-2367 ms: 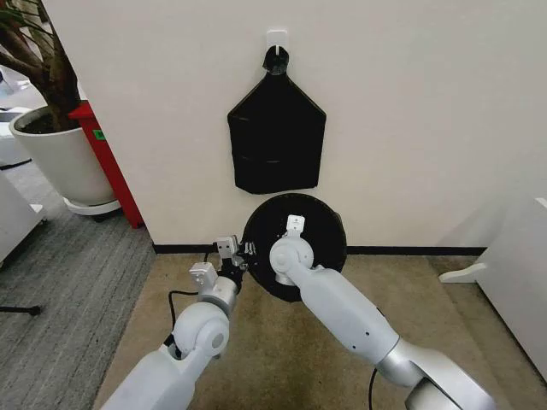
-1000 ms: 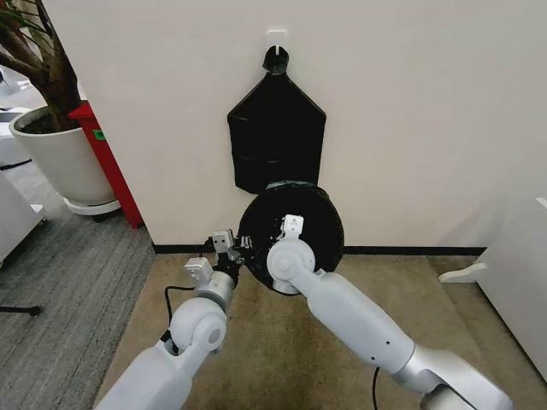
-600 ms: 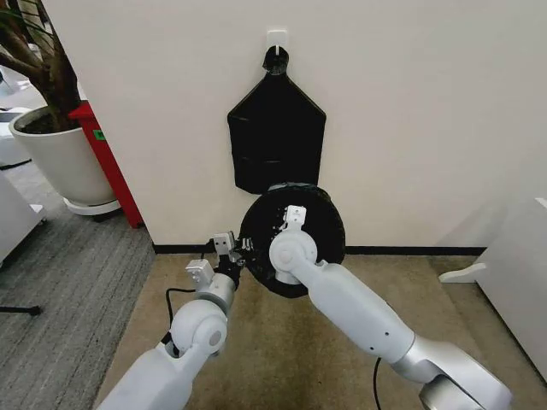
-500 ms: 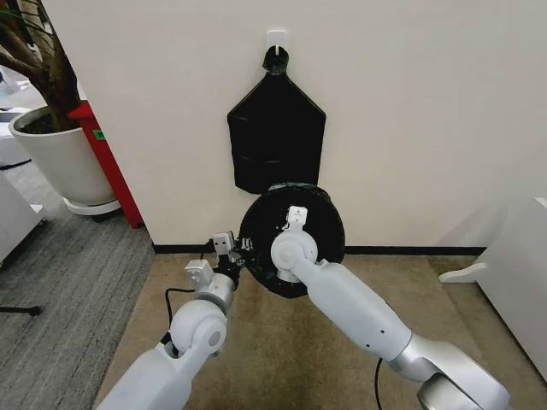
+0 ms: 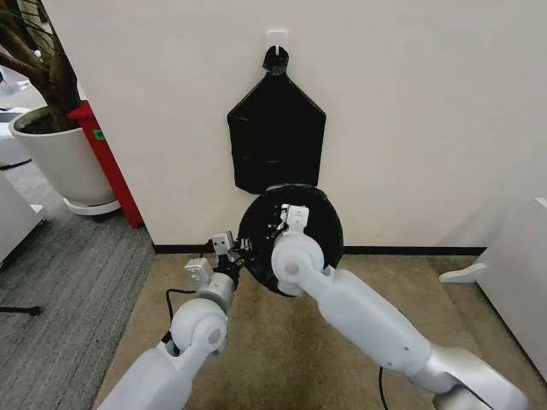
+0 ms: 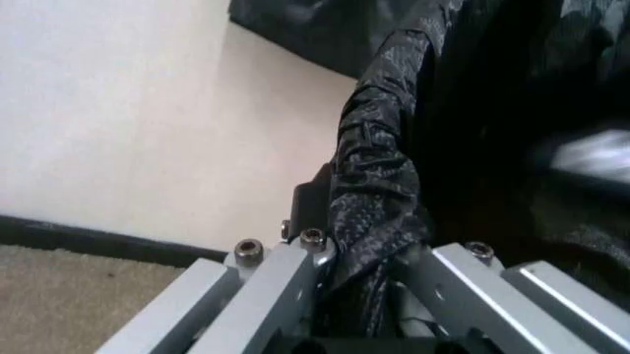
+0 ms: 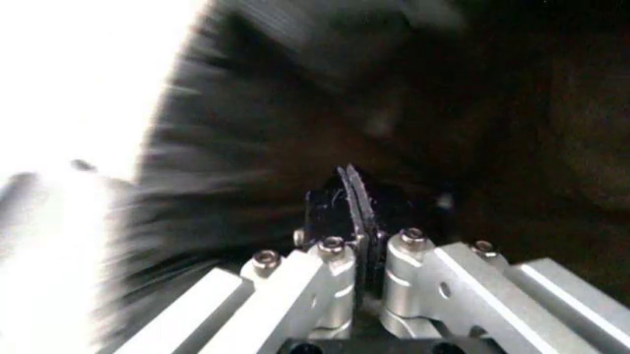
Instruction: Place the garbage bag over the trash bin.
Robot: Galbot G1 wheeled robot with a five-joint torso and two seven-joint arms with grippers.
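The garbage bag is glossy black and spread into a round open mouth low against the wall. The trash bin is hidden beneath it. My left gripper sits at the left edge of that mouth. In the left wrist view the left gripper is shut on a twisted fold of the bag. My right gripper reaches into the mouth from the lower right. In the right wrist view the right gripper has its black pads pressed together against the dark bag interior. Whether film is pinched between them I cannot make out.
A flat black bundle of bags hangs from a white hook on the wall just above. A large white plant pot and a red panel stand at the left, and white furniture at the right. Beige carpet lies in front.
The bag's mouth has risen slightly along the wall. My right arm has shifted and its gripper sits a little higher inside the mouth. The left gripper keeps its hold at the left edge.
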